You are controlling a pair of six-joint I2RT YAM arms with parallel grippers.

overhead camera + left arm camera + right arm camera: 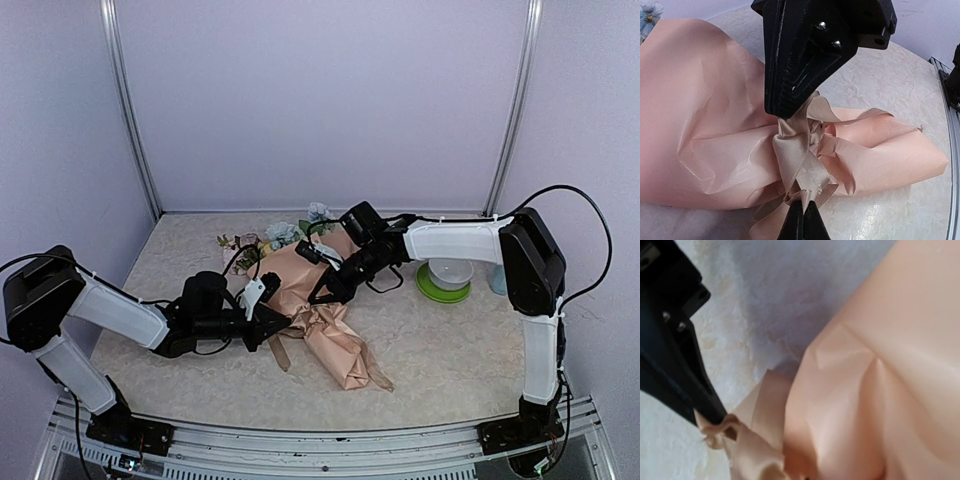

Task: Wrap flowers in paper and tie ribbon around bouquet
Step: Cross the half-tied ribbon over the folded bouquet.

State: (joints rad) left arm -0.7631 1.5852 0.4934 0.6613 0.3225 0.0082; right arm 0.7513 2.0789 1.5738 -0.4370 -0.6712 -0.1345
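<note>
Bouquet (pixel 318 312) lies on table (pixel 455 355), bowl (pixel 449 273) right of it.

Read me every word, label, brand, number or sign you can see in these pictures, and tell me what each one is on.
None: no word, label, brand, number or sign can be read in any view.
The paper and the ribbon are plain, with no print.
The bowl and the green plate show no marking, though both are small in the top view.

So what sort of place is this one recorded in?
Probably a lab robot booth, not a florist's: plain panel walls on metal posts, a marble-look table, and a left arm and right arm mounted on a rail.
</note>
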